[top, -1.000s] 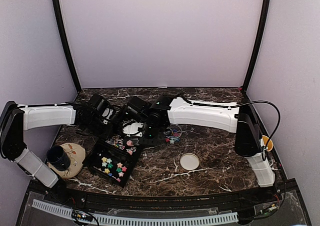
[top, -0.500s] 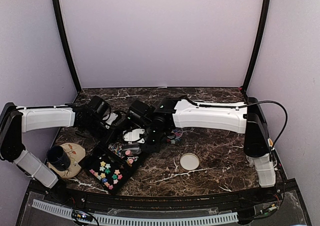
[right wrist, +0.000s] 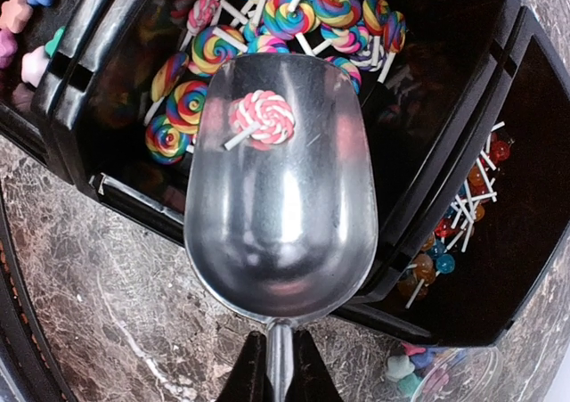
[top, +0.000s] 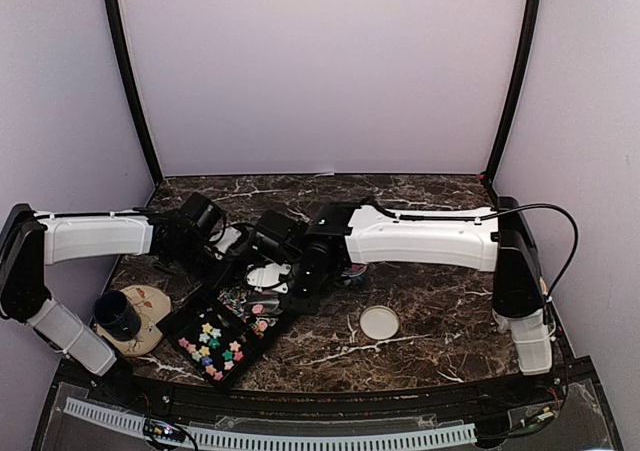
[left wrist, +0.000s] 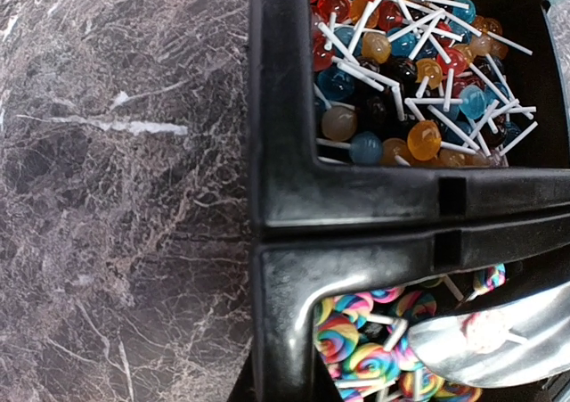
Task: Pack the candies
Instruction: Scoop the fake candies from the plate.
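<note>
Right wrist — gripper [right wrist: 274, 371] clamps scoop [right wrist: 285, 242], one pink swirl lollipop [right wrist: 264, 117] inside.

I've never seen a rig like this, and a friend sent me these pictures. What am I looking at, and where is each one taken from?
This is a robot: a left arm and a right arm, bolted to a dark marble table, each ending in a two-finger claw. The wide picture comes from a camera above and behind them; the other two come from cameras on the wrists. On the table lie a black tray of sweets, a white lid, and a dark cup on a beige plate. The right claw is shut on a metal scoop carrying one pink lollipop above the tray's swirl lollipops. The left wrist picture shows ball lollipops; the left claw is nearly shut.
</note>
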Available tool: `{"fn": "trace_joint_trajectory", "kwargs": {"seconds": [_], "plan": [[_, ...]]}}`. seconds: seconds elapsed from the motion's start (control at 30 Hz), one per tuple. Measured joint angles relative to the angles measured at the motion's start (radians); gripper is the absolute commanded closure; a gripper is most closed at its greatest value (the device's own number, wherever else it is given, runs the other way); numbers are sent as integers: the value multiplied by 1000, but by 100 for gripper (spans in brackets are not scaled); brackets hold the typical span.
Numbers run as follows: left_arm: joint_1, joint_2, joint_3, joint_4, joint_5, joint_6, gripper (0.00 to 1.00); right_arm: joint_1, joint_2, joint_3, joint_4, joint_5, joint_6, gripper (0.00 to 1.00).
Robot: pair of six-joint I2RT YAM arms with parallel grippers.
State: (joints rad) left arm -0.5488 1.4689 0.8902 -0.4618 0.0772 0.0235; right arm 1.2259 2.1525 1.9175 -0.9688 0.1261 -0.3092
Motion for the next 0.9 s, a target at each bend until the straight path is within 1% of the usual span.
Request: {"fn": "trace_joint_trajectory", "kwargs": {"seconds": [0.13, 0.2, 0.43, 0.53, 0.67, 0.8, 0.9], "plan": [[-4, 6, 13, 3, -37, -17, 100, 6, -39, -54, 16, 13, 33, 100], [-4, 6, 21, 1, -68, -31, 100, 6, -53, -65, -5, 16, 43, 100], [-3, 6, 39, 0, -135, -63, 100, 13, -65, -50, -44, 25, 61, 100], [-3, 6, 39, -1, -143, -66, 100, 13, -37, 5, -98, 43, 61, 100], [-5, 6, 39, -1, -152, -69, 100, 12, 34, 94, -127, 77, 68, 100], [-10, 6, 41, -5, -172, -72, 100, 10, 118, 235, -186, 112, 64, 100], [-10, 6, 46, -6, -195, -74, 100, 10, 155, 282, -209, 114, 55, 100]]}}
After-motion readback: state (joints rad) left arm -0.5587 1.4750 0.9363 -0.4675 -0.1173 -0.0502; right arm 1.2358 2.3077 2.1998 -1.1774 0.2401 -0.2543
